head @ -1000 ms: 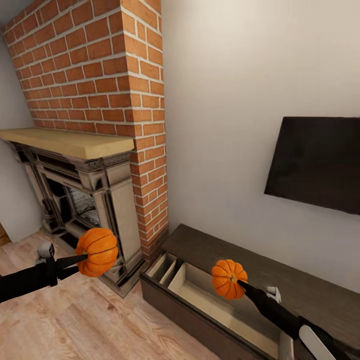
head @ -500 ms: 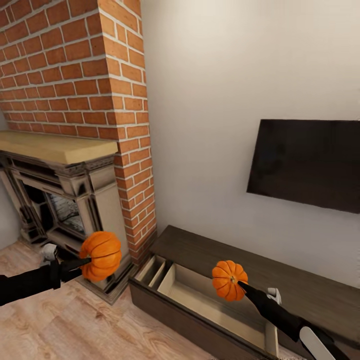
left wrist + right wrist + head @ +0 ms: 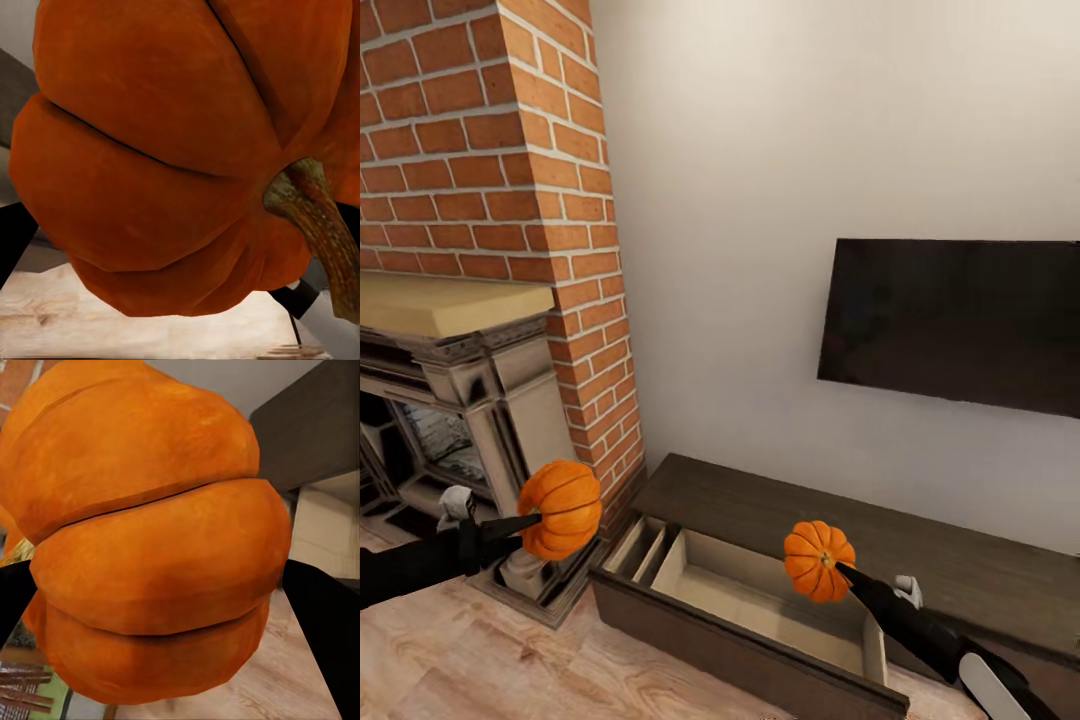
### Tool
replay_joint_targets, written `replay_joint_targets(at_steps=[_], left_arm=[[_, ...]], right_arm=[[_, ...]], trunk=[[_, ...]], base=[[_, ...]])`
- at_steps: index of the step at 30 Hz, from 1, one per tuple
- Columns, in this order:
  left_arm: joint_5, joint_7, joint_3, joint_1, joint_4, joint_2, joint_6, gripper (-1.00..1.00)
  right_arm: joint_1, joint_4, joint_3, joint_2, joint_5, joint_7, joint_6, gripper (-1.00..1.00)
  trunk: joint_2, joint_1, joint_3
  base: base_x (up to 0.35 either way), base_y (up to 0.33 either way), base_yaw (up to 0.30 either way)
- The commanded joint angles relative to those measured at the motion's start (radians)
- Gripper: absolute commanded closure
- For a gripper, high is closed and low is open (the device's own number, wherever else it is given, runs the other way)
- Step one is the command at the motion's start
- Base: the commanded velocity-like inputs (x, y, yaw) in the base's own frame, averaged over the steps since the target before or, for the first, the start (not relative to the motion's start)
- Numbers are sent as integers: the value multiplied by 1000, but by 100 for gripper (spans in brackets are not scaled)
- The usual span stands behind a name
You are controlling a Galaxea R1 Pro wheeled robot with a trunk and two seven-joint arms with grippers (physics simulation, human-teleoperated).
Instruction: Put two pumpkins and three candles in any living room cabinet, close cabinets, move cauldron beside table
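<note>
Both grippers carry pumpkins. The larger orange pumpkin hangs in front of the fireplace base, with my left gripper shut on it; close up, this pumpkin shows its brown stem. The smaller pumpkin is held by my right gripper above the open drawer of the dark-brown cabinet; the same pumpkin fills the right wrist view. The drawer is pulled out, and what shows of its pale beige inside is bare. Candles, cauldron and table are out of view.
A brick chimney with a fireplace and wooden mantel stands at the left. A black TV hangs on the white wall above the cabinet. Wood floor lies in front.
The whole view has shifted: the fireplace and cabinet slid left in the picture as the camera turned right. Both pumpkins stay held in the same spots relative to me.
</note>
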State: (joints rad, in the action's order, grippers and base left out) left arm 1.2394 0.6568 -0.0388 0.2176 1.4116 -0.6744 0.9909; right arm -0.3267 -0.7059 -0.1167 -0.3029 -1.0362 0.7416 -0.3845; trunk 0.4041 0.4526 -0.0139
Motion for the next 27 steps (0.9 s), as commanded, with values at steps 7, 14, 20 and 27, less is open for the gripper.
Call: replay_joint_targets(at_steps=[7, 14, 20, 27], left_arm=[[1, 3, -3, 0, -5, -13, 5, 100], [0, 3, -3, 0, -8, -14, 5, 100], [1, 3, -3, 0, -8, -14, 5, 100], [2, 3, -3, 0, -8, -14, 5, 100]], right_arm=[[-1, 5, -3, -1, -13, 1, -8, 100], [-1, 7, -3, -1, -13, 1, -8, 100], [-1, 25, -3, -1, -13, 3, -7, 100], [-1, 28, -3, 0, -13, 3, -7, 100]], trunk=[[2, 1, -1], [2, 1, -1], [2, 1, 2], [2, 1, 5]], base=[[25, 274, -265], [231, 198, -279], [265, 178, -280], [263, 195, -280]])
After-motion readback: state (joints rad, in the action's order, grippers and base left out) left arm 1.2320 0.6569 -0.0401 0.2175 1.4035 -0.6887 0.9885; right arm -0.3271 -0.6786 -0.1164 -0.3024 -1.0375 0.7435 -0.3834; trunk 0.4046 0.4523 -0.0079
